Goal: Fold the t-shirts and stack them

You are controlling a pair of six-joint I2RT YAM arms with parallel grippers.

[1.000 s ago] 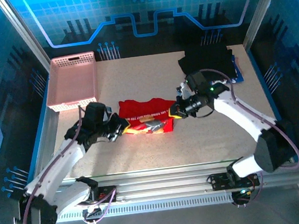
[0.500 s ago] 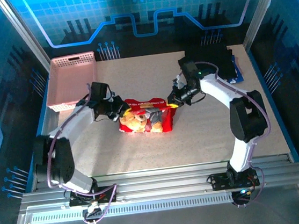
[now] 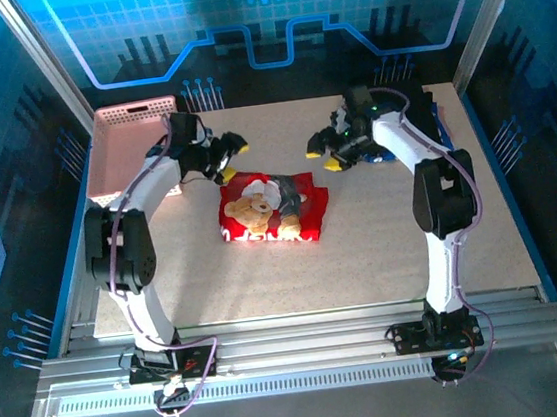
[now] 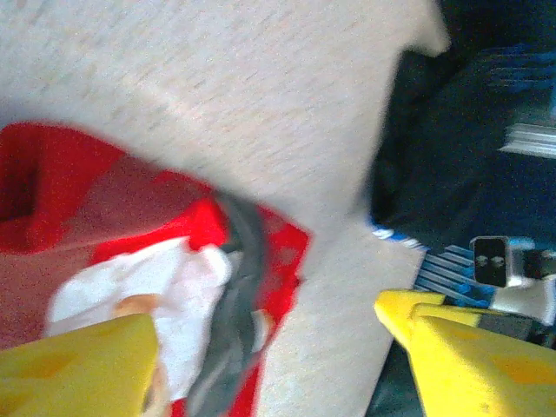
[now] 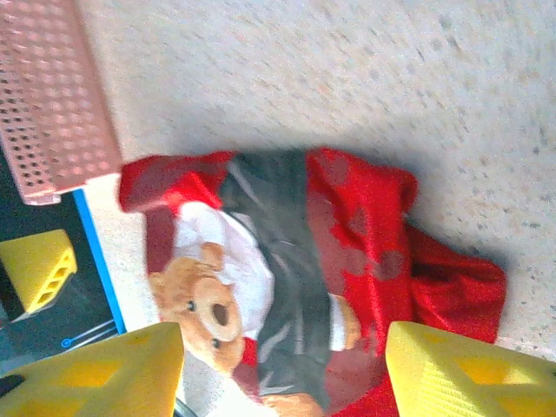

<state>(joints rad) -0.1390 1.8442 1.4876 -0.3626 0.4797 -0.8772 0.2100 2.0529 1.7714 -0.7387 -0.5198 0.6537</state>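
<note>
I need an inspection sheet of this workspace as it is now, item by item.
Surface: speckled beige table, flat.
Job's things: red t-shirt, teddy-bear print up, folded at centre; dark shirts stacked at the far right corner.
Clutter: pink basket, far left.
Hands: left hand open, holding nothing; right hand open, holding nothing; both beyond the red t-shirt.
Cables: purple cables along the arms, a loop at the left base.
Surroundings: blue-lit enclosure walls, metal frame.

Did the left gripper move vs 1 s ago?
Yes. The left gripper went toward the far side: it was nearer than the pink basket's front edge, and is now level with the basket's right wall.
</note>
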